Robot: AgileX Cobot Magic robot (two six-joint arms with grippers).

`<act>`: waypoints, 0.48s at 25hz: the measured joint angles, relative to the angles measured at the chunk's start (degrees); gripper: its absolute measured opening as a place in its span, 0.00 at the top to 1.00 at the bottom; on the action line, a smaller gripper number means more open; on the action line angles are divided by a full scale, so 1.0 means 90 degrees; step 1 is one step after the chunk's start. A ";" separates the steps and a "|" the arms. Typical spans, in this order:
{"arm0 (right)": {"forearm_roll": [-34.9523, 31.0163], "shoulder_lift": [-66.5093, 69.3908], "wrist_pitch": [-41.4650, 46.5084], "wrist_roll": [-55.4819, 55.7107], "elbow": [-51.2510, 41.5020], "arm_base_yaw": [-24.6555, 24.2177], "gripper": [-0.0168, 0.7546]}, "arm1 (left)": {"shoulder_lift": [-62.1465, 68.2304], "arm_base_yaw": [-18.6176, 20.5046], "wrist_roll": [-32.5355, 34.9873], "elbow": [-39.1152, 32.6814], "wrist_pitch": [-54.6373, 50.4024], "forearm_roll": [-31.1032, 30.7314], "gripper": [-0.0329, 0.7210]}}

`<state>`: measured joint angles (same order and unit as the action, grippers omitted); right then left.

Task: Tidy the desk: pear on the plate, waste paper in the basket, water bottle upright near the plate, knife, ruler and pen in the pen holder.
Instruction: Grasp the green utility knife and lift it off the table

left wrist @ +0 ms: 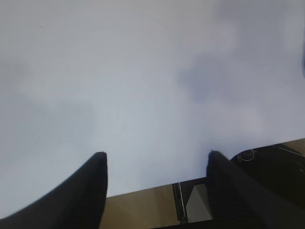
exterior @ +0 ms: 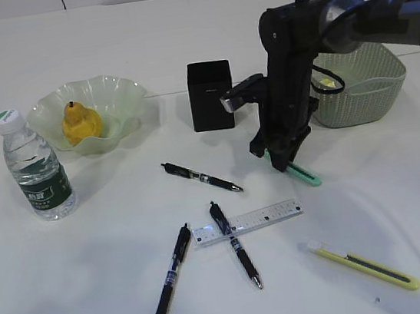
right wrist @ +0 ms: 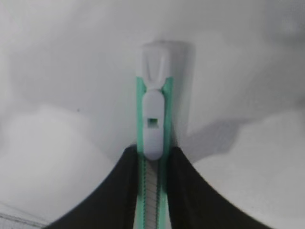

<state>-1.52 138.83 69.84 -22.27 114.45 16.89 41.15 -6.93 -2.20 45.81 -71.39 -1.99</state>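
A green utility knife [exterior: 306,174] [right wrist: 154,109] lies on the white desk [exterior: 97,296] in front of the basket [exterior: 364,90]. My right gripper [exterior: 284,159] [right wrist: 153,150] points down onto it, with a finger pressed against each long side. A yellow utility knife [exterior: 367,264] lies near the front right. The clear ruler [exterior: 247,222] lies across one of three black pens [exterior: 235,244], [exterior: 171,276], [exterior: 201,177]. The pear [exterior: 82,123] sits in the plate [exterior: 121,99]. The water bottle [exterior: 37,168] stands upright beside it. The black pen holder [exterior: 210,95] stands mid-table. My left gripper [left wrist: 157,155] is open over bare desk at its edge.
A bit of yellow [exterior: 326,80] shows inside the basket behind my right arm; I cannot tell what it is. The right arm crosses in front of the basket and stands just right of the pen holder.
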 joint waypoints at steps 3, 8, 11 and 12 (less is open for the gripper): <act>-0.0101 0.0029 0.0000 0.0243 0.0428 0.0000 0.77 | 0.0000 0.0000 0.0000 0.0000 0.0000 0.0000 0.35; -0.0199 0.0029 0.0000 0.1030 0.0911 0.0000 0.77 | 0.0000 0.0000 0.0000 0.0000 0.0000 0.0000 0.35; -0.0378 0.0029 0.0000 0.1241 0.0955 0.0000 0.77 | 0.0000 0.0000 0.0000 0.0000 0.0000 0.0000 0.35; -0.0443 0.0014 0.0015 0.1289 0.0955 0.0000 0.77 | 0.0000 0.0000 0.0000 0.0000 0.0000 0.0000 0.35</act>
<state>-5.50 138.95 69.98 -10.67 123.05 16.89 41.15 -6.93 -2.20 45.81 -71.39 -1.99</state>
